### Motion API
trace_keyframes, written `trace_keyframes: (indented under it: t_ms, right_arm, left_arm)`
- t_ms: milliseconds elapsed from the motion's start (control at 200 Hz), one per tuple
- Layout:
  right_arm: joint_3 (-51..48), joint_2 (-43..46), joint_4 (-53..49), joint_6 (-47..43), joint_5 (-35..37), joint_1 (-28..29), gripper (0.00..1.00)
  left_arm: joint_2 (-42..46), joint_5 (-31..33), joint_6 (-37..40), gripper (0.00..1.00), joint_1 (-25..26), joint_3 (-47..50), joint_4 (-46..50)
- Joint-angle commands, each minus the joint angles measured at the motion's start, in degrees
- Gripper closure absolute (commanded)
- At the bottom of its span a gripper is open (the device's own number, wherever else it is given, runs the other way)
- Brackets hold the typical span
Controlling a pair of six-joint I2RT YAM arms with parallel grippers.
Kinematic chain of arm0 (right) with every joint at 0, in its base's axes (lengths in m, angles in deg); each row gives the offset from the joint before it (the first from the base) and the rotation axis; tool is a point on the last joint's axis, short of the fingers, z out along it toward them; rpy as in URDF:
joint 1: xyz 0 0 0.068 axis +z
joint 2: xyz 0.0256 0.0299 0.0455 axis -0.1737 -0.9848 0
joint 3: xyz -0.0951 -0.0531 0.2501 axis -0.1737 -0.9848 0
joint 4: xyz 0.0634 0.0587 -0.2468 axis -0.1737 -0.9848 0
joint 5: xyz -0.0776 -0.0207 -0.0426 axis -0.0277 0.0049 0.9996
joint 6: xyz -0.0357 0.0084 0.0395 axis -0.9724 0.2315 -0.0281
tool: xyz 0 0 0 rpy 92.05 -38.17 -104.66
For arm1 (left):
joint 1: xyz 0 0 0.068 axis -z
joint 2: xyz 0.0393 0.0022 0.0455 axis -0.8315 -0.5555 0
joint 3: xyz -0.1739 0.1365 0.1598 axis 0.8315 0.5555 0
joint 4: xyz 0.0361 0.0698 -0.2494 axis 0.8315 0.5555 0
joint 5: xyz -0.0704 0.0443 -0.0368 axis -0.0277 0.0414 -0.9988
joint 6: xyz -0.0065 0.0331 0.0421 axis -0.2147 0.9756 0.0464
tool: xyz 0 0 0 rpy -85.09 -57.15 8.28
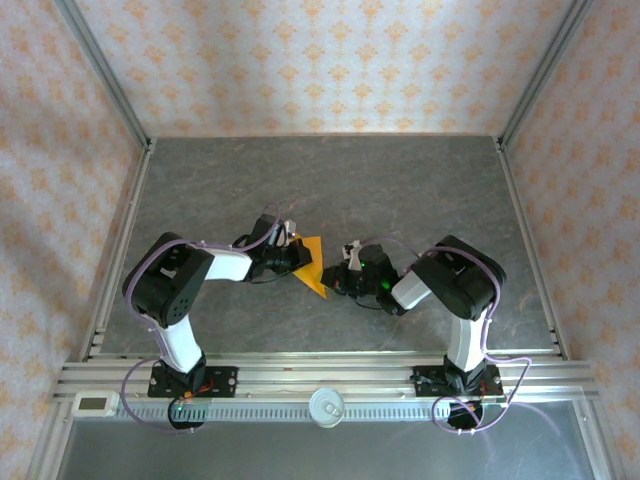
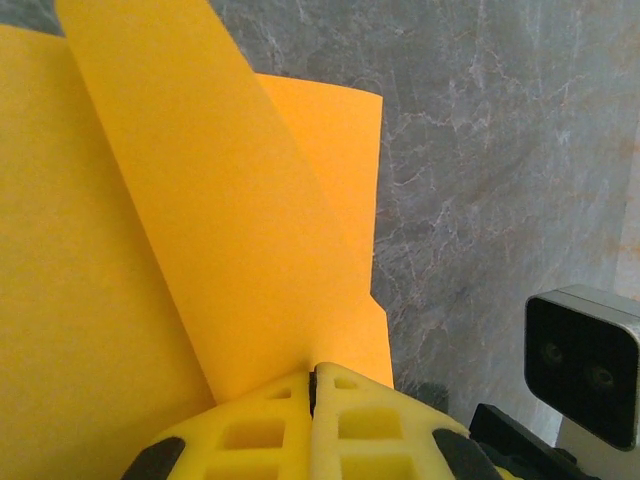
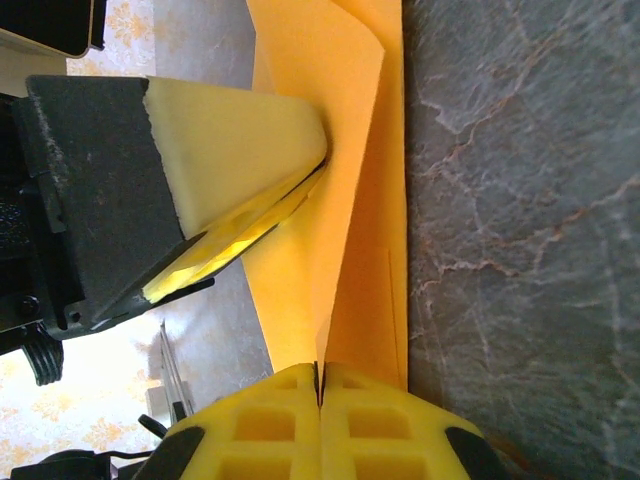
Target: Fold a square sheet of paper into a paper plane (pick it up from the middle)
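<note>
Two arms meeting mid-frame in top view. Left jaws, just left of centre: clenching on near edge of square sheet of paper (image 1: 312, 262), curled flap rising ahead of yellow fingertips (image 2: 345, 410). Sheet sitting between both arms over grey desk (image 1: 420, 190); lifted or touching, cannot tell. Layers showing doubled, so at least one fold looking done. Right jaws, just right of centre: clenching on sheet's opposite edge beside crease. Judging early-to-middle stage: no pointed dart showing yet, nose and wing folds probably waiting.
</note>
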Motion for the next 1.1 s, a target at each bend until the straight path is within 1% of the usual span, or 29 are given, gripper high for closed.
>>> trace_keyframes:
  t_ms: [0, 490, 611, 771, 841, 931, 1096]
  right_arm:
    - [-0.1, -1.11, -7.78, 0.04, 0.67, 0.31, 1.0]
    - [0.08, -0.1, -8.22, 0.78, 0.74, 0.22, 1.0]
    - [0.34, 2.0, -9.72, 0.62, 0.65, 0.22, 0.96]
    - [0.37, 5.63, -14.11, -0.8, 0.55, 0.22, 0.81]
    - [0.09, 6.6, -15.21, -1.04, 0.07, 0.24, 0.78]
    - [-0.18, 7.55, -17.19, -1.84, -0.09, 0.39, 0.78]
    - [0.05, 7.75, -18.4, -2.42, -1.55, 1.35, 0.81]
  left_arm:
    - [-1.67, 1.95, 1.58, 1.0, 0.24, -1.46, 2.61]
    - [-3.33, 3.43, 4.38, 1.0, 0.33, -3.07, 7.34]
    - [-3.7, 4.52, 5.02, 1.0, 0.4, -2.86, 8.36]
    - [-3.88, 4.81, 5.19, 1.0, 0.41, -2.44, 8.21]
    - [-3.87, 4.81, 5.06, 1.0, 0.51, -2.23, 7.97]
    - [-3.92, 4.7, 4.93, 1.0, 0.5, -2.18, 7.67]
    - [-4.04, 4.63, 4.93, 1.0, 0.63, -2.15, 7.52]
